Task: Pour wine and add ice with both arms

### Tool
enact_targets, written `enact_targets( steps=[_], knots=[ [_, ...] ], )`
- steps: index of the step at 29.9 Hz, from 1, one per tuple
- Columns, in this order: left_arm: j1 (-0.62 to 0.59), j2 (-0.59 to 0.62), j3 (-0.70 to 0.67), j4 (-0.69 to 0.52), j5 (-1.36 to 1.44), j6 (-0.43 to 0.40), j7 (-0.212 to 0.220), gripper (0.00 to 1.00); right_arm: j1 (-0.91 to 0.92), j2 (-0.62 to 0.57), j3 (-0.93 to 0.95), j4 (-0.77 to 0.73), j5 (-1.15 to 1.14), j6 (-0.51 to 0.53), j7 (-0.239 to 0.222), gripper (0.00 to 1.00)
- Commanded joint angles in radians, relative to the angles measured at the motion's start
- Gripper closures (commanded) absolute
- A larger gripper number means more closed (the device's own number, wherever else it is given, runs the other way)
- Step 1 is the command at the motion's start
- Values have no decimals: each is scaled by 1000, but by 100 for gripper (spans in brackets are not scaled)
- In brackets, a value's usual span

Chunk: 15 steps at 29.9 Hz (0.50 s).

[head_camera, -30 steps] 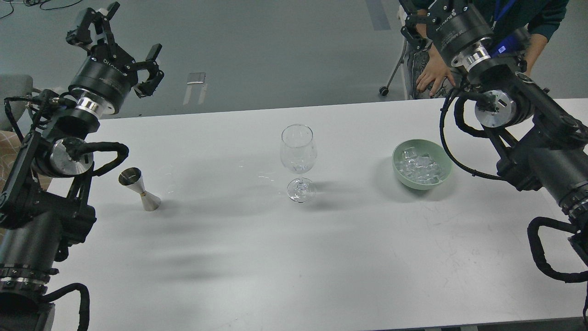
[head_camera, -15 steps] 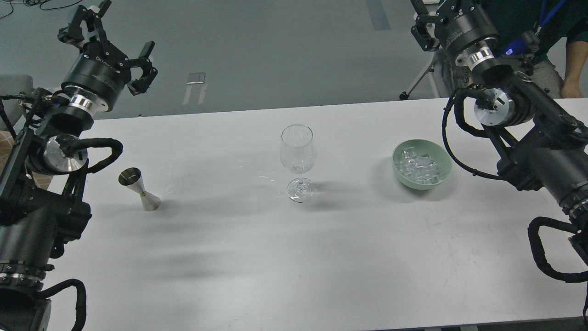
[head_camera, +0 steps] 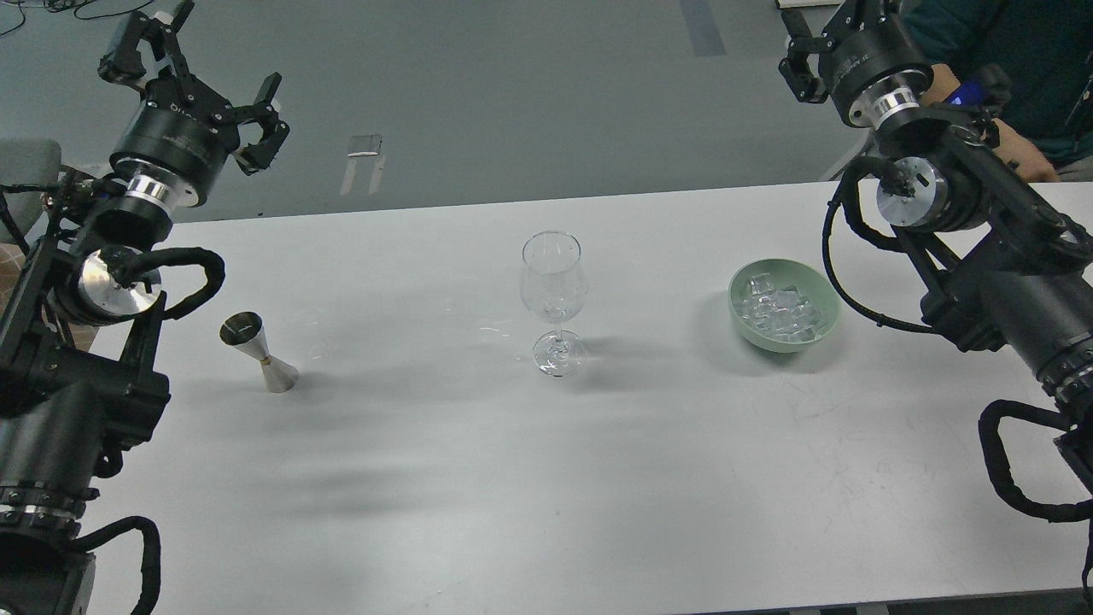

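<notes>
A clear wine glass (head_camera: 554, 299) stands upright at the middle of the white table (head_camera: 546, 478). A steel jigger (head_camera: 258, 352) stands to its left. A pale green bowl (head_camera: 783, 316) to its right holds a heap of clear ice cubes (head_camera: 781, 312). My left gripper (head_camera: 192, 81) is open and empty, raised beyond the table's far left edge, well above and behind the jigger. My right gripper (head_camera: 811, 38) is at the top right, partly cut off by the frame edge; its fingers cannot be told apart. No wine bottle is in view.
A person in a dark green top (head_camera: 999, 51) stands behind the far right table edge, close to my right arm (head_camera: 965, 213). Grey floor lies beyond the table. A grey chair edge (head_camera: 26, 171) shows at far left.
Both arms have drawn slightly outward, away from the table's middle. The wheeled stand behind the right arm has gone mostly out of sight. Glass, jigger and bowl have not moved.
</notes>
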Motion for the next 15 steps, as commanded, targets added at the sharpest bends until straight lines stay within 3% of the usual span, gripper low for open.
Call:
enact_targets(
  steps=[1, 8, 15],
  knots=[
    [1, 9, 2, 3, -1, -3, 1, 2, 6, -8, -47, 1, -2, 77, -1, 0],
    [7, 12, 13, 1, -1, -12, 2, 2, 14, -111, -64, 0, -3, 253, 3, 0],
    [4, 5, 13, 0, -1, -24, 2, 2, 13, -136, -64, -5, -5, 292, 25, 0]
  ],
)
